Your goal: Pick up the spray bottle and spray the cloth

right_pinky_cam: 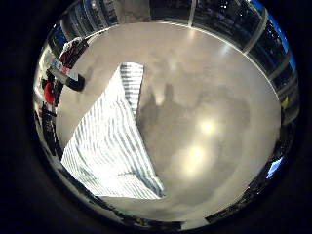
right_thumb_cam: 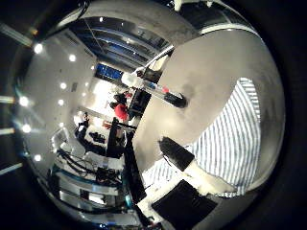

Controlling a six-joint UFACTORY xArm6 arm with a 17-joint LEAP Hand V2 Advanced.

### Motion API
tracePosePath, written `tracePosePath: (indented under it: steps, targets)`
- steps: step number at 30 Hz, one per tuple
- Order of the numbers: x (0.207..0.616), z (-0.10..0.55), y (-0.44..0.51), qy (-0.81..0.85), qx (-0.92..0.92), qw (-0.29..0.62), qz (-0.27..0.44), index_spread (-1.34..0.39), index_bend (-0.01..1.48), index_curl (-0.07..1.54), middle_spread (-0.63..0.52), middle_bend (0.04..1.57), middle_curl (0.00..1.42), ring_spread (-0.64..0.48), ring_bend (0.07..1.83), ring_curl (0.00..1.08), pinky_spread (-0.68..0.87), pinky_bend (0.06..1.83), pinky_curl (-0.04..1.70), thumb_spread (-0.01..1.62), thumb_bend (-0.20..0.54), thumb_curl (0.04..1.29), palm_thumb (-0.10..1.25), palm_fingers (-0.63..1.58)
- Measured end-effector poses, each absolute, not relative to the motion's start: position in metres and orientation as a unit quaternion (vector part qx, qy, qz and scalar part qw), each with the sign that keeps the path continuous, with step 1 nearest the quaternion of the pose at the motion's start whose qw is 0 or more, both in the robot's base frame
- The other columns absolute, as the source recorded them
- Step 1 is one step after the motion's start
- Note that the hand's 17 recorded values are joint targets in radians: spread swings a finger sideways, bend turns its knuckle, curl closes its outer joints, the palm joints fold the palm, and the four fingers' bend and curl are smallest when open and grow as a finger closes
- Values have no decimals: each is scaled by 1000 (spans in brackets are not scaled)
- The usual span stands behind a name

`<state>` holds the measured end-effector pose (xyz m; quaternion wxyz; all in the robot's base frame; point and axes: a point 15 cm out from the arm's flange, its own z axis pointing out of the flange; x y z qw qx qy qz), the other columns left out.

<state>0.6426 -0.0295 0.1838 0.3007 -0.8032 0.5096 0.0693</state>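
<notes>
A spray bottle, pale with a red band and a black end, stands upright on the grey table near its edge; it also shows in the little finger side view. A blue-and-white striped cloth lies spread flat on the table, away from the bottle. My right hand is well above the table, over the cloth's edge. Its white and black fingers reach out uncurled in the thumb side view and hold nothing.
A red object stands beyond the table edge by the bottle. Shelving and windows ring the room. Beyond the table, the thumb side view shows dark equipment and ceiling lights.
</notes>
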Motion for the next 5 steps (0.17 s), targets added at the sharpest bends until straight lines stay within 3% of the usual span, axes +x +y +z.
tracePosePath:
  steps: [5]
  targets:
    - [620,217,-39,516,-797,303,79,-402,170,284,-2,191,318,33,361,238,373,382,332,1014,-25,310,608,126]
